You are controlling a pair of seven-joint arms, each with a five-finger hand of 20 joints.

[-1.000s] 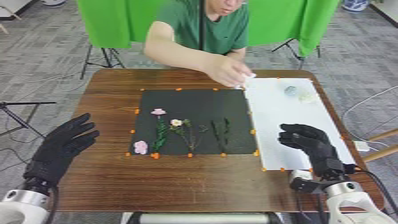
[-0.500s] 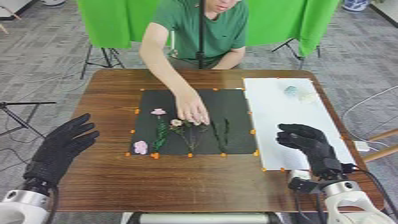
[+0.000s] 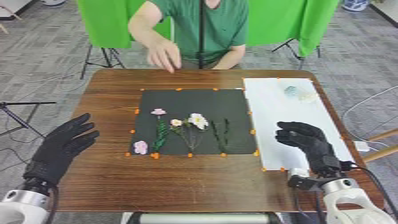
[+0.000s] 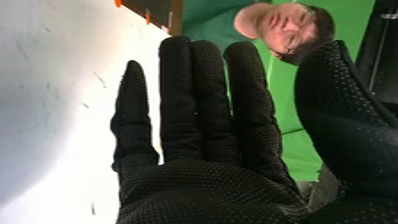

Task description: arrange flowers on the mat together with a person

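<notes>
Right hand (image 3: 309, 142), fingers straight, thumb apart

Blk mat (image 3: 191, 100) w/ orange tabs (image 3: 155, 156), pink blooms (image 3: 140, 147) L, white bloom (image 3: 198, 121) & green stems (image 3: 161, 135), white sheet (image 3: 280, 110) R, brown table (image 3: 195, 182), green curtain (image 3: 111, 25) far, L hand (image 3: 64, 145) blk, R hand (image 3: 306, 137) blk w/ tiny pale dots.

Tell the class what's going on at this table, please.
A person is arranging flowers on a black mat together with a robot. The person's hand is empty beyond the mat's far edge. A white flower lies among the pink blooms and green stems. The robot's left hand and right hand hold nothing.
</notes>
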